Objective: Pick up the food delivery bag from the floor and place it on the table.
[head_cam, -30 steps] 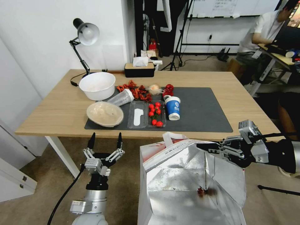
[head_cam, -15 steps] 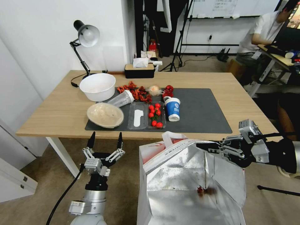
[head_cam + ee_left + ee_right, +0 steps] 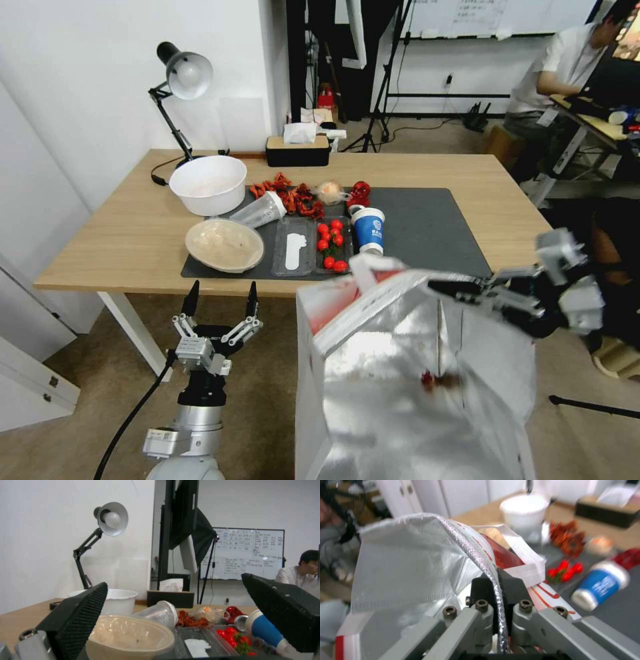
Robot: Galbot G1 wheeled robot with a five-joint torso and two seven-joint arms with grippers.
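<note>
At the near edge of the table [image 3: 120,240], the food delivery bag [image 3: 400,373] hangs off the floor [image 3: 80,393], held by the right gripper [image 3: 447,288]. Its top rim sits about level with the tabletop, overlapping the front edge of the dark grey mat [image 3: 427,233] in the head view.

Right gripper: jaws pinched tight on the bag's rim. The right wrist view shows the silver piped edge [image 3: 480,560] of the foil lining clamped between the two black pads [image 3: 515,586]. Thin grip, on one wall only; the bag's mouth gapes open and the body sags below.

Left gripper [image 3: 220,297]: fingers spread wide, holding nothing, parked low in front of the table, left of the bag.

Judgement: carry phase, lift not finished. The bag's base looks lower than the tabletop, so more height is needed before moving forward, or the bottom will catch the edge.

Notes for doing it well:
- Raise slowly; a one-sided pinch lets the bag swing.
- Target the bare right part of the mat. The blue-and-white paper cup [image 3: 369,230] and the tray of cherry tomatoes [image 3: 331,243] stand just beyond the bag's rim and could be knocked.
- Set the base flat before letting go.
</note>
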